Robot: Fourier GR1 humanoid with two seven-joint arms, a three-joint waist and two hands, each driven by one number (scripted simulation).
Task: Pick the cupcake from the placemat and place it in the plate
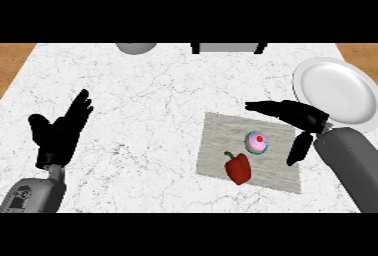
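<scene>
Sharing one placemat (221, 135), one cupcake (257, 143) and one pepper (238, 168) lie near one plate (334, 90); both hands' fingers spread, empty.

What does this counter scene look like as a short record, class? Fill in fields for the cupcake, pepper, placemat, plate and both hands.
cupcake: upright on the placemat, not held
red pepper: on the placemat, nearer the robot than the cupcake
placemat: flat on the counter
plate: white, holds nothing, far right
right hand: open, beside the cupcake, not touching it
left hand: open, resting at left
</scene>
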